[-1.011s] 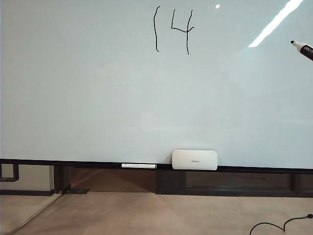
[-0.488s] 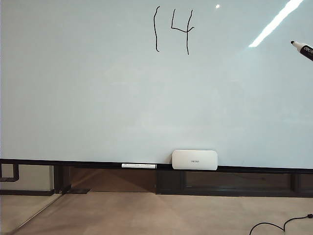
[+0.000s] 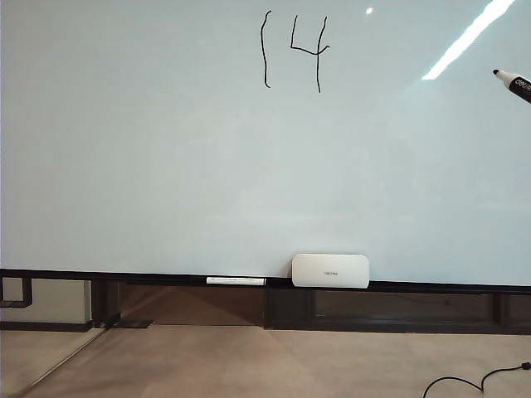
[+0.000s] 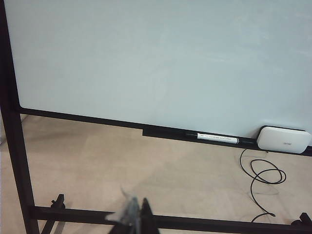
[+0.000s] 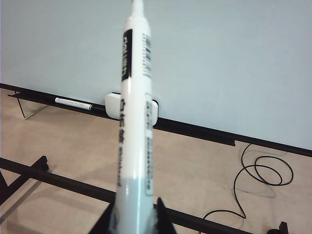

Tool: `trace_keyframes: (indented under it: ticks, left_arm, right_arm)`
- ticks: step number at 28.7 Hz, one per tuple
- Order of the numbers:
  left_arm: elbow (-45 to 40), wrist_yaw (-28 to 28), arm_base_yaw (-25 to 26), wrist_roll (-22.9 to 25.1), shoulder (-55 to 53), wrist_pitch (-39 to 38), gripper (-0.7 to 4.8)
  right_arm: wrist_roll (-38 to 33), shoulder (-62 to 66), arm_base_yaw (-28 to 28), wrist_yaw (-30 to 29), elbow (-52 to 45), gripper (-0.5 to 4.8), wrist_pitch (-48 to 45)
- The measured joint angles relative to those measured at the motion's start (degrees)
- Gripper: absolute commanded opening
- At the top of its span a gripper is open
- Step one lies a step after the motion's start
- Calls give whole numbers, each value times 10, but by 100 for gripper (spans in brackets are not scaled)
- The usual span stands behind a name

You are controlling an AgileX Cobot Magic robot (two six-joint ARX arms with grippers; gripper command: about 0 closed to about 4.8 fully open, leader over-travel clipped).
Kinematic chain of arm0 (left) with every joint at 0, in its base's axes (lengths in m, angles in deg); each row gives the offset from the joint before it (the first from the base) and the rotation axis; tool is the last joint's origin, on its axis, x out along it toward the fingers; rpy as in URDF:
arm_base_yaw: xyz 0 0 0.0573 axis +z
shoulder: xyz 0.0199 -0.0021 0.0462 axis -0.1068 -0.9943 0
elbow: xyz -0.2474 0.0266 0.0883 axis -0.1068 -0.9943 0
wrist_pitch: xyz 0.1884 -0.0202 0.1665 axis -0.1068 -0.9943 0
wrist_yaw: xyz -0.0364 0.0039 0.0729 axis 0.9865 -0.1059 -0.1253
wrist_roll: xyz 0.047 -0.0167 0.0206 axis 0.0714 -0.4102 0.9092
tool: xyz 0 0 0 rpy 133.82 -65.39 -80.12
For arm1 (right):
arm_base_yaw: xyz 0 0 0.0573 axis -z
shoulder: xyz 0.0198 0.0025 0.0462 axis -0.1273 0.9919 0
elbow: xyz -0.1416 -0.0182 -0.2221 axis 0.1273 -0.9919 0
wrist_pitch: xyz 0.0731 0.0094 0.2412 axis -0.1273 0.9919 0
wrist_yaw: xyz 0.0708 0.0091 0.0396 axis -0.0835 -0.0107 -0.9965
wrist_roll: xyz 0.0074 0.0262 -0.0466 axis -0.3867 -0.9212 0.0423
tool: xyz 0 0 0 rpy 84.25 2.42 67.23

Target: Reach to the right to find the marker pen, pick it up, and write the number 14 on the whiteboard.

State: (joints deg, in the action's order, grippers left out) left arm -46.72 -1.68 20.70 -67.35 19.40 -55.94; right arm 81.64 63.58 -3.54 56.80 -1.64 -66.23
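The whiteboard (image 3: pixel 166 166) fills most of the exterior view, and the number 14 (image 3: pixel 292 51) stands near its top in thin black strokes. The marker pen (image 3: pixel 513 83) pokes in at the right edge, black tip toward the board and apart from the digits. In the right wrist view my right gripper (image 5: pixel 135 219) is shut on the marker pen (image 5: pixel 134 122), whose lettered barrel points at the whiteboard (image 5: pixel 234 58). My left gripper (image 4: pixel 139 217) is shut on nothing, low in front of the whiteboard (image 4: pixel 146 58). Neither gripper itself shows in the exterior view.
A white rounded box (image 3: pixel 330 270) and a slim white pen (image 3: pixel 236 281) rest on the board's dark lower rail (image 3: pixel 124 276). A black cable (image 3: pixel 465 381) lies on the floor at the right. Dark stand bars (image 4: pixel 219 224) cross the floor below the board.
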Motion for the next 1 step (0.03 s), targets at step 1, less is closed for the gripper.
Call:
trace_keyframes:
  ticks: [1]
  left_arm:
    - [0, 0, 0, 0, 0, 0, -6]
  right_arm:
    - [0, 0, 0, 0, 0, -1, 0]
